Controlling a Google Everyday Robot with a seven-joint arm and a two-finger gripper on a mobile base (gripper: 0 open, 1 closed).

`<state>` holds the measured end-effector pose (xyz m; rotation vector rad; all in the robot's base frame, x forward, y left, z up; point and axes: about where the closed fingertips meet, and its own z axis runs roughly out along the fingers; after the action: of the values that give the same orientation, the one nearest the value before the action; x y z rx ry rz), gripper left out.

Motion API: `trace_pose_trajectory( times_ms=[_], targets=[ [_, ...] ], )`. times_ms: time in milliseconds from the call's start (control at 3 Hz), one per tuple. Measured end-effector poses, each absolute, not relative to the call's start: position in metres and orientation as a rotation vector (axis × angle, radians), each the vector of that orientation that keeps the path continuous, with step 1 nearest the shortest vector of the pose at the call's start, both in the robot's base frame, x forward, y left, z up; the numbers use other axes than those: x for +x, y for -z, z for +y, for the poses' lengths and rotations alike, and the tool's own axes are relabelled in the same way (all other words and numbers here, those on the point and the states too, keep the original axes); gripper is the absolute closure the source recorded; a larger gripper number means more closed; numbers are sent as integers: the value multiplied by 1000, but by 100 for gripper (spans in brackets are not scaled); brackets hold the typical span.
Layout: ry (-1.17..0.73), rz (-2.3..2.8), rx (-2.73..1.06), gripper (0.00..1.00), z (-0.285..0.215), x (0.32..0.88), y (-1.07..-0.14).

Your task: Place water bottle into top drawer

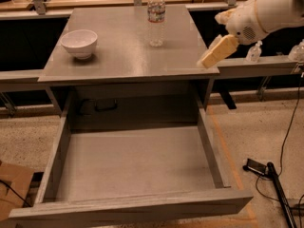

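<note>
The water bottle point(156, 17), clear with a white cap and a reddish-white label band, stands upright at the back middle of the grey cabinet top point(123, 51). The top drawer point(133, 167) is pulled fully out below, its flat grey bottom bare. My gripper point(216, 52) hangs from the white arm at the upper right, over the cabinet top's right edge. It is to the right of the bottle and nearer the front, well apart from it, with nothing in it.
A white bowl point(79, 42) sits on the left of the cabinet top. Small pump-top bottles point(253, 52) stand on a ledge behind at the right. A black device with cables point(268, 175) lies on the floor at the right. A cardboard box point(12, 186) is at the lower left.
</note>
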<state>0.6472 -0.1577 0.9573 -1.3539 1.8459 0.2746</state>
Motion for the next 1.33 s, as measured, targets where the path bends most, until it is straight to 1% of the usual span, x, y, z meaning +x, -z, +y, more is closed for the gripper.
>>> trace_pose_trajectory(
  times_ms=[333,667,1000,1333],
  targets=[
    [-286,1765,-1261,0,-130,691,-953],
    [-307,1696,-1129,0,-110,748,-951],
    [-355,1657,-994,0,-93,805,-945],
    [-416,1646,-902,0,-69,845,-935]
  ],
)
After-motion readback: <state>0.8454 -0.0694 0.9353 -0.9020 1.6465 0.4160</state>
